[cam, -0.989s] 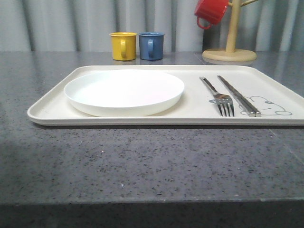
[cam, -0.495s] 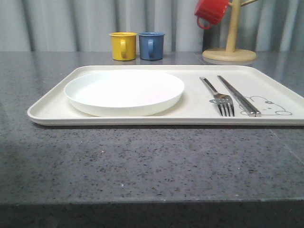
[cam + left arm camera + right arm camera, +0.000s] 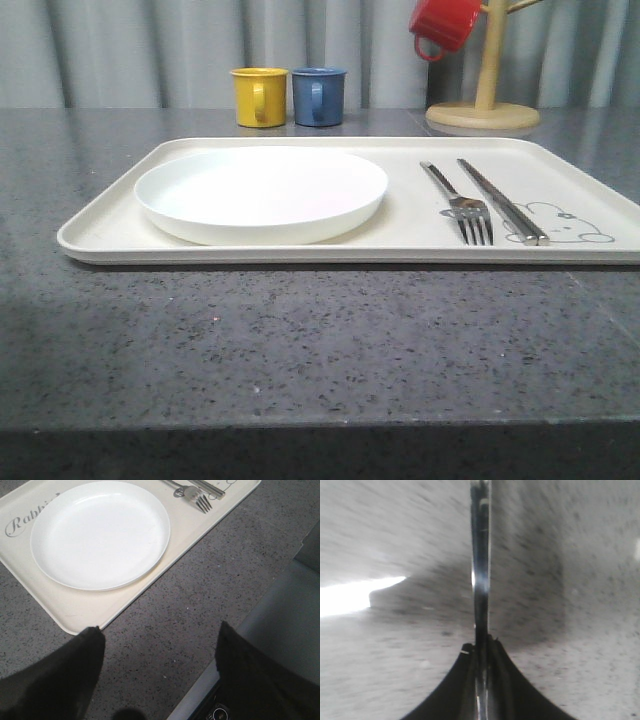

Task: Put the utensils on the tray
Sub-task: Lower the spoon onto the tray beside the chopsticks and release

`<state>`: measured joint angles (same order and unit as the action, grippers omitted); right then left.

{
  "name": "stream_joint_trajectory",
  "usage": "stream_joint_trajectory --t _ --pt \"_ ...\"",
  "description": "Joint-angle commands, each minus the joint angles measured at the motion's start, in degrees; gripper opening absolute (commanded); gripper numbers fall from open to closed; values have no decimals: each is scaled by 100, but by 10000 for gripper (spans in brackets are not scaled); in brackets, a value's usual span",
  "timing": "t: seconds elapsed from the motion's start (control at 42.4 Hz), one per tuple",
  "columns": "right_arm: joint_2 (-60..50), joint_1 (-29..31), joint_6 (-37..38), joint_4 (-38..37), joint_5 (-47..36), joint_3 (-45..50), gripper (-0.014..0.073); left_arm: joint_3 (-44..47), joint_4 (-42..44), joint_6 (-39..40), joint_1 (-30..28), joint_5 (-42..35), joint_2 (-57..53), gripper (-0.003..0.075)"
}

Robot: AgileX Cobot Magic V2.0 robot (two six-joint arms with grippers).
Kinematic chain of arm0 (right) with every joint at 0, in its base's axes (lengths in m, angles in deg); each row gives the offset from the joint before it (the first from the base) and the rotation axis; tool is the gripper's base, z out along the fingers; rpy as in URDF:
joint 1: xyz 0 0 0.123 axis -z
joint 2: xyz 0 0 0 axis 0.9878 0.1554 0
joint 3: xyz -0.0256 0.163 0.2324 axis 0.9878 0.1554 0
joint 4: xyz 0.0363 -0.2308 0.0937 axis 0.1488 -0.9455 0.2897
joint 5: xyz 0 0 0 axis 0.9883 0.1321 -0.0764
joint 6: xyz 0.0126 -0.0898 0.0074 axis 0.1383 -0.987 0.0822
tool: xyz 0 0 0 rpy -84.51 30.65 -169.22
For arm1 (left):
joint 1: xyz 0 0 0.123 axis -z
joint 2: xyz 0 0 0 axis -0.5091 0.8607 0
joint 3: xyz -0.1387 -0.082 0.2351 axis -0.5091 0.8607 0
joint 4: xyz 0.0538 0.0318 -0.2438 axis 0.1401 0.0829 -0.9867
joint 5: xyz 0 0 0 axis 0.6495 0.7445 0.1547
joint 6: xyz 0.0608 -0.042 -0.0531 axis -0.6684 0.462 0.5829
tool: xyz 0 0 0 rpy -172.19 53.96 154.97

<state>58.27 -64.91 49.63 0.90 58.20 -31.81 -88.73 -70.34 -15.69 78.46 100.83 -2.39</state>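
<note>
The cream tray (image 3: 100, 235) lies across the grey table. On it sit the round white plate (image 3: 260, 190) to the left, and the silver fork (image 3: 465, 210) and flat chopsticks (image 3: 500, 200) to the right, by the drawn rabbit. In the left wrist view my left gripper (image 3: 160, 635) is open over bare table beside the tray's (image 3: 75, 615) corner, near the plate (image 3: 100, 532) and apart from the fork (image 3: 192, 494). My right gripper (image 3: 481, 645) is shut on a slim shiny metal utensil (image 3: 480, 555) that sticks out over blurred grey tabletop; its far end is out of view.
A yellow mug (image 3: 259, 96) and a blue mug (image 3: 318, 96) stand behind the tray. A wooden mug tree (image 3: 487, 95) with a red mug (image 3: 445, 25) hanging on it stands at the back right. The table edge (image 3: 260, 625) runs close to my left gripper.
</note>
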Motion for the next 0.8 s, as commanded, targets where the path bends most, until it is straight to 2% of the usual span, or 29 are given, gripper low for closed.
stream_joint_trajectory --t 0.0,0.236,0.377,0.542,0.707,0.777 --pt "-513 -248 8 537 418 -339 -29 -145 13 64 51 -381 -24 471" --pt "-668 -1337 8 1592 653 -449 -29 -145 13 64 51 -381 -24 471" --pt "-585 -1966 336 1701 589 -449 -28 -145 13 64 51 -381 -24 471" --pt "-371 -2166 1038 1696 568 -449 -28 -145 13 64 51 -381 -24 471" --pt "-95 -2166 1414 1665 586 -437 -25 -145 13 64 51 -381 -24 471" --pt "13 -2179 1422 1665 596 -437 9 -145 13 64 51 -381 -24 471"
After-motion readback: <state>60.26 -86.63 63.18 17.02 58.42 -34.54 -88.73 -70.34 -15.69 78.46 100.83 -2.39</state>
